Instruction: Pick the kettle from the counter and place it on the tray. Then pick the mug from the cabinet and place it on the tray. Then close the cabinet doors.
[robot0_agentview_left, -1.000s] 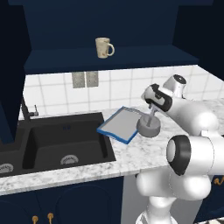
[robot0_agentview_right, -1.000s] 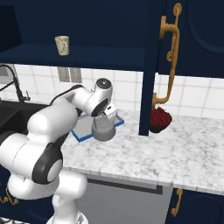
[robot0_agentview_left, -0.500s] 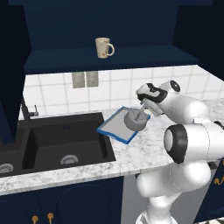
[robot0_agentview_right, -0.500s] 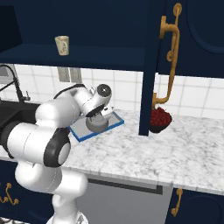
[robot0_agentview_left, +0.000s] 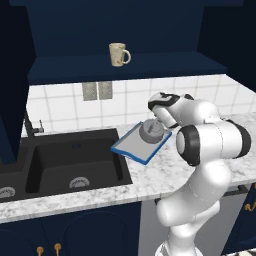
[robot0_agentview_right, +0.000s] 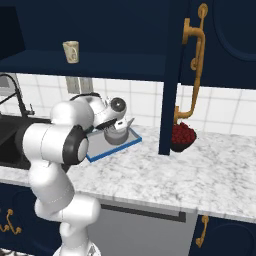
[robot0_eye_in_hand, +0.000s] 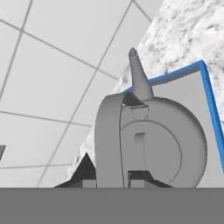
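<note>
Kettle (robot0_agentview_left: 150, 131) handle clamped in tool (robot0_eye_in_hand: 114, 180), over blue-rimmed tray (robot0_agentview_left: 131, 146)

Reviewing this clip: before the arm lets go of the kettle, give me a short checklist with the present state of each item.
1. Two-finger gripper shut on the squat grey metal kettle's thin handle: ok.
2. Kettle above the blue-rimmed flat tray, inside its rim: ok.
3. Kettle bottom resting on the tray: cannot tell.
4. Kettle upright: no, tilted.
5. Beige ceramic mug standing on the navy cabinet shelf, ready for pickup: ok.
6. Navy cabinet door with the brass handle open: ok.
</note>
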